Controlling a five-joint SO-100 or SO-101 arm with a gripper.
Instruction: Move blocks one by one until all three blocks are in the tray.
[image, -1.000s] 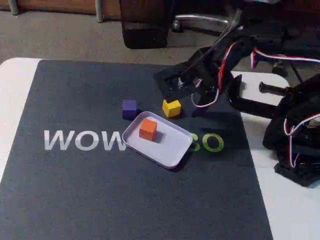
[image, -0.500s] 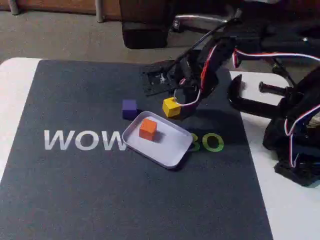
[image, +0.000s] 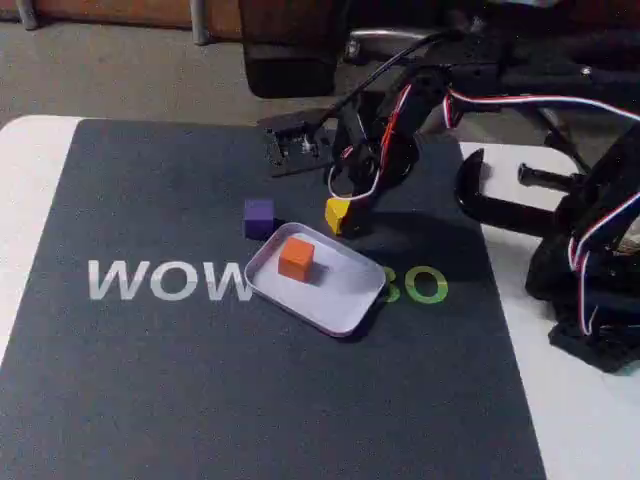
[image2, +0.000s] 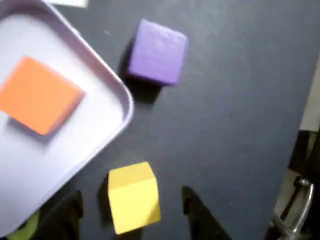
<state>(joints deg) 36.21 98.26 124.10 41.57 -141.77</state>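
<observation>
The pale tray (image: 350, 300) lies on the dark mat with the orange block (image: 296, 257) inside it. The purple block (image: 259, 217) sits on the mat just off the tray's far left corner. Beyond the tray's far edge is the yellow block (image: 336, 214), partly covered by my gripper (image: 346, 222), which has come down over it. In the wrist view the yellow block (image2: 134, 197) stands between my two dark fingers (image2: 197, 215), with a gap on each side, so the gripper (image2: 131, 196) is open. The same view shows the tray rim (image2: 120, 95), the orange block (image2: 40, 95) and the purple block (image2: 159, 51).
The mat (image: 200, 380) carries pale "WOW" lettering (image: 165, 280) left of the tray. A black clamp (image: 500, 205) and the arm's base with its wires (image: 600, 280) stand at the right on the white table. A chair base (image: 400, 40) is behind.
My gripper has swung left and lowered from the right of the yellow block until its fingers straddle it. The three blocks and the tray have not moved.
</observation>
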